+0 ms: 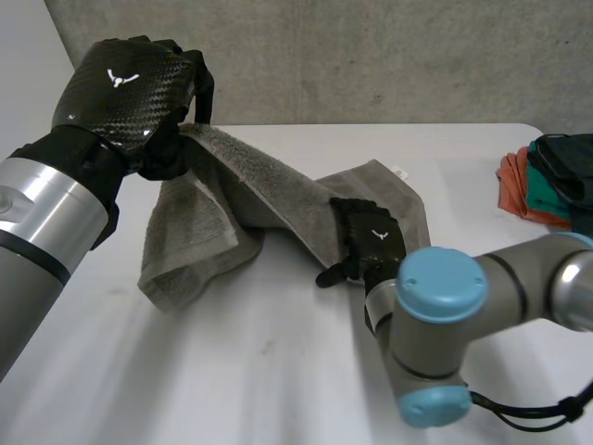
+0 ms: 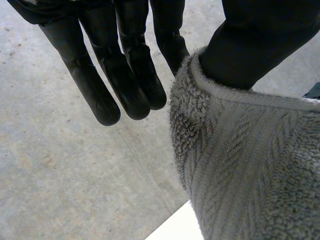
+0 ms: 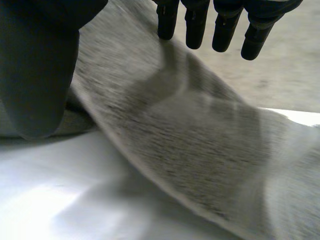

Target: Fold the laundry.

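Note:
A grey towel [image 1: 241, 195] hangs in a taut band from my raised left hand [image 1: 125, 93] down to the white table [image 1: 232, 371]. In the left wrist view the towel's hemmed edge [image 2: 250, 160] is pinched under the thumb [image 2: 255, 40] against a finger, while the other fingers [image 2: 130, 75] stay straight. My right hand [image 1: 371, 236] rests over the towel's lower part near the table's middle. Its wrist view shows straight fingers [image 3: 222, 25] just above the cloth [image 3: 190, 135] and the thumb [image 3: 35, 75] apart at the side, gripping nothing.
A pile of orange, green and dark clothes [image 1: 547, 181] lies at the table's right edge. A concrete wall [image 1: 371, 56] stands behind the table. Bare tabletop stretches in front of the towel.

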